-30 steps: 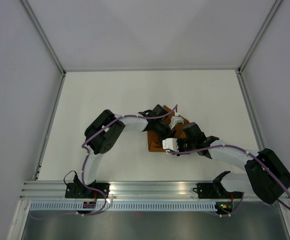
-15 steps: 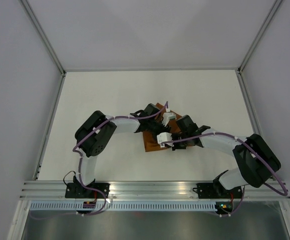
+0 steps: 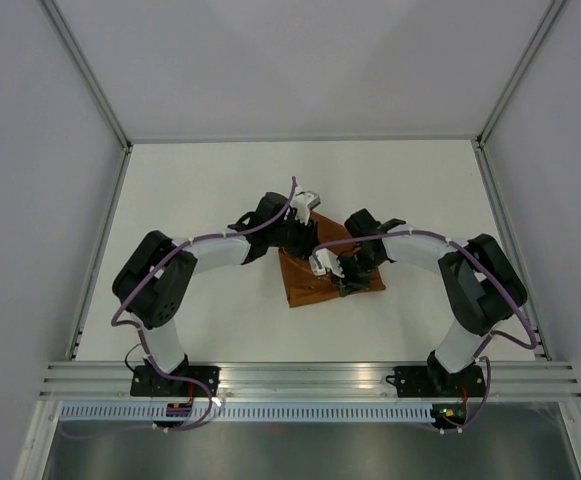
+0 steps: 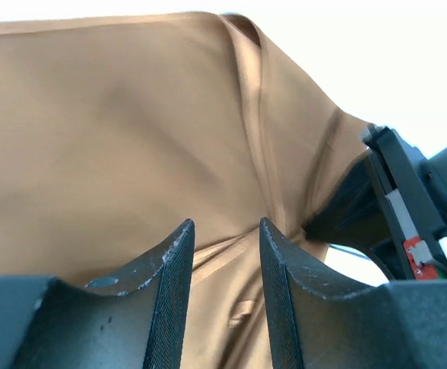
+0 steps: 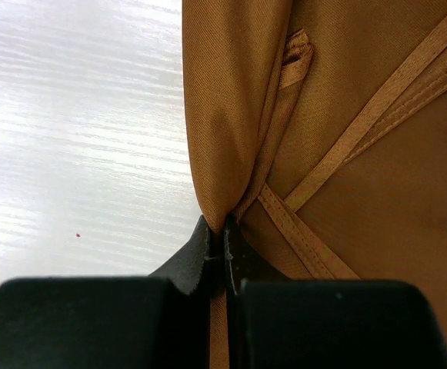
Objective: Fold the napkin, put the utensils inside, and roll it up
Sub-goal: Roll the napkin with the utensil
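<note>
The napkin (image 3: pixel 305 285) lies bunched near the middle of the table (image 3: pixel 190 190). From above, both wrists cover its far part, and we cannot see what its folds enclose. The right gripper (image 5: pixel 217 231) reaches in from the right, fingers clamped on a raised fold at the cloth's edge. The left gripper (image 4: pixel 227 231) hangs over the far corner, fingers apart. White tabletop shows on every side of the cloth.
</note>
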Motion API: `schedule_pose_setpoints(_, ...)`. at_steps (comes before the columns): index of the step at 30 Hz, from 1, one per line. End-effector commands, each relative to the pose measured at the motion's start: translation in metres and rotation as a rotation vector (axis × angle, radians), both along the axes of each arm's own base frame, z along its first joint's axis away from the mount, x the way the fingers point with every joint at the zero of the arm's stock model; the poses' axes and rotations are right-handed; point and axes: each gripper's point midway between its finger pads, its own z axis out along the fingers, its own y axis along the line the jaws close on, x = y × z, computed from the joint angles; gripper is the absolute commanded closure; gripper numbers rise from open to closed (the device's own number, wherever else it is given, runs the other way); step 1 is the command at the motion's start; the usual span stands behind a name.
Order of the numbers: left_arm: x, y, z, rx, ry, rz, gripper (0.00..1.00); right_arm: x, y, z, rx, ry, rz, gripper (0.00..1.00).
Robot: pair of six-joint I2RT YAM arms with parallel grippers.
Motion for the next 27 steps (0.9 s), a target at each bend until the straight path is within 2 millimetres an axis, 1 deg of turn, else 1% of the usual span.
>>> schedule_pose_setpoints(1,0.039,0.025,0.032,-0.026,-0.111,0.277,0.55,-0.063,-0.029,-0.022,-0.124,0.326,0.038,1.0)
schedule_pose_setpoints(2,0.041,0.042,0.024,-0.012,-0.102,0.333,0.55,-0.063,-0.031,-0.022,-0.134,0.372,0.045,0.99)
schedule_pose_setpoints(3,0.049,0.048,0.035,-0.053,-0.141,0.375,0.55,-0.062,-0.03,-0.021,-0.132,0.399,0.04,1.0)
schedule_pose_setpoints(4,0.056,0.062,0.052,-0.078,-0.188,0.468,0.55,-0.06,-0.03,-0.022,-0.136,0.414,0.035,0.99)
schedule_pose_setpoints(5,0.05,0.079,0.042,-0.067,-0.192,0.514,0.54,-0.058,-0.031,-0.022,-0.153,0.449,0.029,1.0)
schedule_pose_setpoints(6,0.054,0.082,0.057,-0.121,-0.25,0.544,0.53,-0.056,-0.031,-0.023,-0.162,0.462,0.029,1.0)
schedule_pose_setpoints(7,0.054,0.093,0.074,-0.14,-0.304,0.583,0.53,-0.058,-0.032,-0.022,-0.176,0.496,0.024,1.0)
schedule_pose_setpoints(8,0.047,0.1,0.068,-0.136,-0.306,0.596,0.52,-0.053,-0.03,-0.025,-0.181,0.515,0.014,0.99)
schedule_pose_setpoints(9,0.051,0.109,0.077,-0.14,-0.359,0.638,0.52,-0.05,-0.03,-0.025,-0.184,0.53,0.006,0.99)
schedule_pose_setpoints(10,0.044,0.116,0.085,-0.16,-0.39,0.646,0.52,-0.047,-0.029,-0.028,-0.195,0.555,-0.002,1.0)
schedule_pose_setpoints(12,0.038,0.118,0.095,-0.181,-0.436,0.637,0.52,-0.045,-0.028,-0.03,-0.211,0.583,-0.023,1.0)
schedule_pose_setpoints(13,0.033,0.12,0.097,-0.16,-0.5,0.615,0.52,-0.046,-0.029,-0.035,-0.23,0.609,-0.032,1.0)
schedule_pose_setpoints(14,0.023,0.112,0.106,-0.163,-0.546,0.576,0.52,-0.04,-0.026,-0.035,-0.229,0.606,-0.036,1.0)
schedule_pose_setpoints(15,0.021,0.114,0.111,-0.138,-0.595,0.584,0.52,-0.038,-0.025,-0.037,-0.237,0.617,-0.049,0.99)
schedule_pose_setpoints(16,0.015,0.112,0.107,-0.086,-0.661,0.54,0.52,-0.037,-0.025,-0.041,-0.244,0.63,-0.059,1.0)
schedule_pose_setpoints(17,0.004,0.102,0.119,-0.117,-0.711,0.503,0.52,-0.032,-0.024,-0.042,-0.242,0.622,-0.071,0.99)
schedule_pose_setpoints(19,-0.007,0.099,0.119,-0.081,-0.783,0.447,0.49,-0.028,-0.023,-0.047,-0.246,0.624,-0.091,1.0)
schedule_pose_setpoints(20,-0.017,0.089,0.12,-0.079,-0.799,0.4,0.48,-0.025,-0.021,-0.047,-0.241,0.621,-0.098,1.0)
schedule_pose_setpoints(22,-0.028,0.079,0.121,-0.045,-0.847,0.314,0.45,-0.023,-0.02,-0.048,-0.24,0.629,-0.11,0.99)
schedule_pose_setpoints(23,-0.041,0.068,0.111,-0.015,-0.837,0.243,0.45,-0.021,-0.02,-0.047,-0.234,0.627,-0.116,0.99)
schedule_pose_setpoints(24,-0.049,0.06,0.106,0.009,-0.848,0.176,0.44,-0.02,-0.018,-0.047,-0.229,0.627,-0.12,0.99)
schedule_pose_setpoints(25,-0.061,0.047,0.107,0.006,-0.849,0.117,0.44,-0.018,-0.019,-0.048,-0.228,0.627,-0.133,0.99)
schedule_pose_setpoints(26,-0.068,0.042,0.09,0.065,-0.83,0.049,0.44,-0.018,-0.019,-0.047,-0.227,0.632,-0.137,0.99)
schedule_pose_setpoints(27,-0.075,0.036,0.084,0.086,-0.827,0.005,0.44,-0.018,-0.019,-0.048,-0.225,0.634,-0.144,1.0)
